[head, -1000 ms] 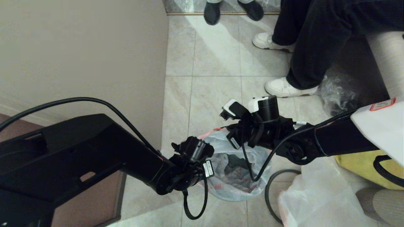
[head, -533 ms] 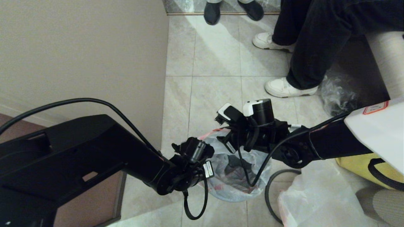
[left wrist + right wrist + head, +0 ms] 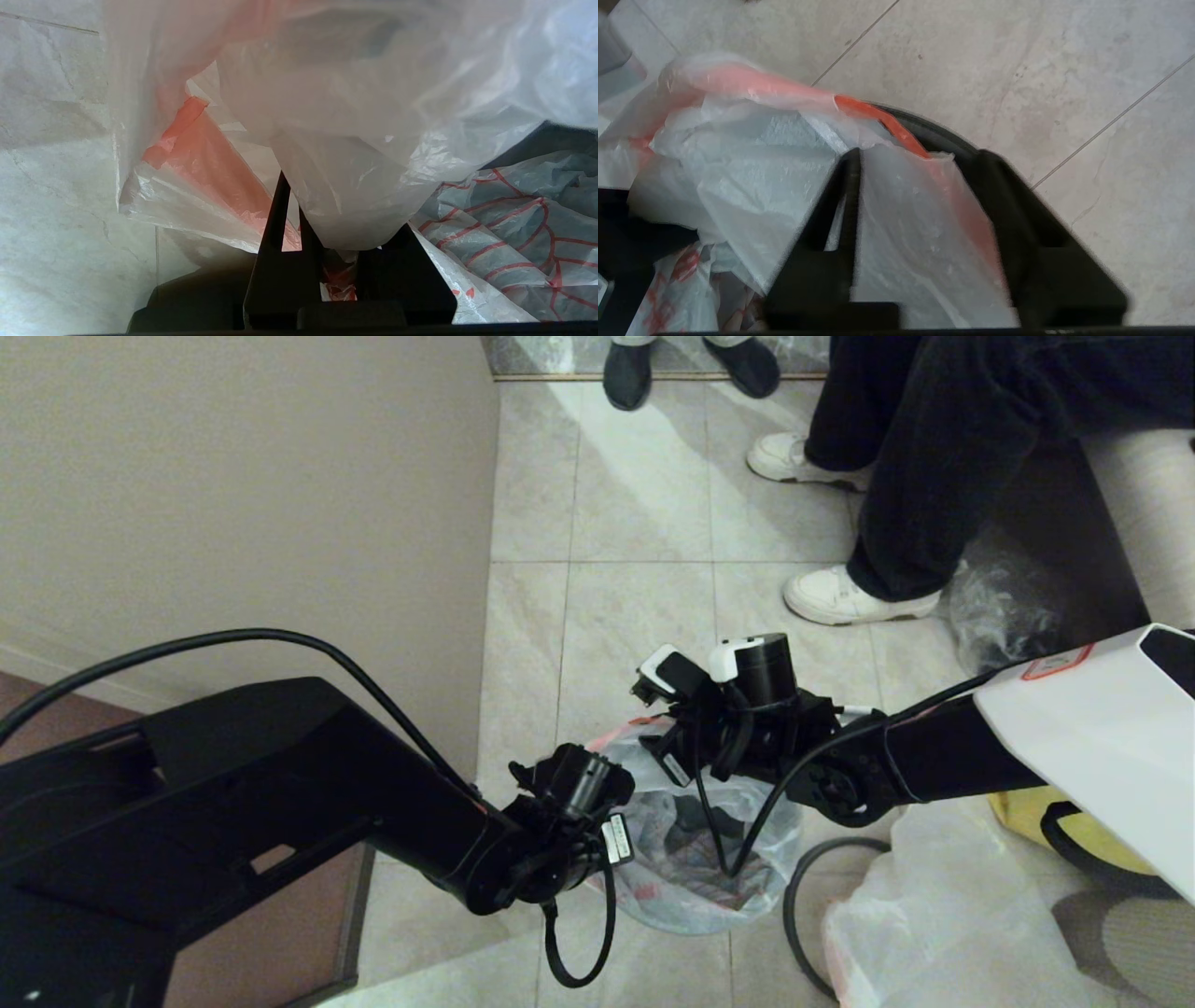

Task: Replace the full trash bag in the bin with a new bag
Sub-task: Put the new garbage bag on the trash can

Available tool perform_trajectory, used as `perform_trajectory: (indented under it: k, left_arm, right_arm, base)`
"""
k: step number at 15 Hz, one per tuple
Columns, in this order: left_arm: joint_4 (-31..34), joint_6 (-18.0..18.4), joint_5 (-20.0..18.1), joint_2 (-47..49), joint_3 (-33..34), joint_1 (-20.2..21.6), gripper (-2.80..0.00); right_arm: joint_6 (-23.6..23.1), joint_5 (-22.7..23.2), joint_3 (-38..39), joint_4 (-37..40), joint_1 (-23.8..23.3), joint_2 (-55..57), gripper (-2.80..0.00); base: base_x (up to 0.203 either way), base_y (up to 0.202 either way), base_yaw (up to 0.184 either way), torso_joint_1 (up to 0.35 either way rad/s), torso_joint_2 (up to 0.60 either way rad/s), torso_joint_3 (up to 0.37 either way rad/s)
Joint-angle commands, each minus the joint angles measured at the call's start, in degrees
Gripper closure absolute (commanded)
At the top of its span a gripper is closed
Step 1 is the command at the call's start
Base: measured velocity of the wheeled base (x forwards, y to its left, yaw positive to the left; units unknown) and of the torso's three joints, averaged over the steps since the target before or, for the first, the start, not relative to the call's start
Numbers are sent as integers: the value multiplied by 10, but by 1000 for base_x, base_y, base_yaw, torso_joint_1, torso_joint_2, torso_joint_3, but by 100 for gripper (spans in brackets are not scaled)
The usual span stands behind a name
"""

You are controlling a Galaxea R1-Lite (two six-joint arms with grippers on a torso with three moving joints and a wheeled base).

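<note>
My right gripper (image 3: 920,186) has slid left toward the bin (image 3: 943,135), jaws apart around the new bag (image 3: 896,224) hem. Left gripper (image 3: 327,247) pinches the opposite edge. I'd close right, then stretch the hem over the rim evenly.

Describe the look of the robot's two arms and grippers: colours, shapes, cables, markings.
Both arms are matte black with loose black cables looping beside them. The right arm carries a white shell bearing a red-bordered label, and white-capped parts near its wrist. The left arm has a small white sticker near its wrist. The left gripper and right gripper have flat black wedge-shaped fingers.
</note>
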Motion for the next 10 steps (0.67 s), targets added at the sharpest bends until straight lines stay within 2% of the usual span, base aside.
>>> perform_trajectory:
  k: [1, 10]
  left_arm:
    - [-1, -3, 1, 2, 0, 0, 0]
    - [-1, -3, 2, 4, 1, 0, 0]
  right_arm:
    - [-1, 0, -4, -1, 0, 3, 0]
    - [6, 0, -15, -3, -10, -3, 0]
  base:
    - [0, 0, 0, 0, 0, 0]
    - [0, 0, 0, 0, 0, 0]
